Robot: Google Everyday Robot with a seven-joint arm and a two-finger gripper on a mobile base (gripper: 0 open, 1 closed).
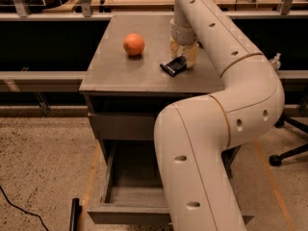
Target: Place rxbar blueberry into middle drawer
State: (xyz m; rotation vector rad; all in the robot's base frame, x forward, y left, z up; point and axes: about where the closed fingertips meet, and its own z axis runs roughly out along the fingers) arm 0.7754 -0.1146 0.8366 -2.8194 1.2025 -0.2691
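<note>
The rxbar blueberry (173, 65), a small dark bar, lies tilted on the grey cabinet top (120, 76), right of centre. My gripper (184, 57) comes straight down onto its right end and is part open around it, with the bar resting on the top. The middle drawer (129, 214) is pulled open at the bottom of the cabinet, and its inside shows bare. My large white arm (202, 143) crosses in front of the cabinet and hides the drawer's right part.
A round orange fruit (134, 44) sits on the cabinet top, left of the bar. A closed grey drawer front (122, 125) lies above the open drawer. A chair base (288, 153) stands at the right and a black cable (19, 208) lies on the floor at the left.
</note>
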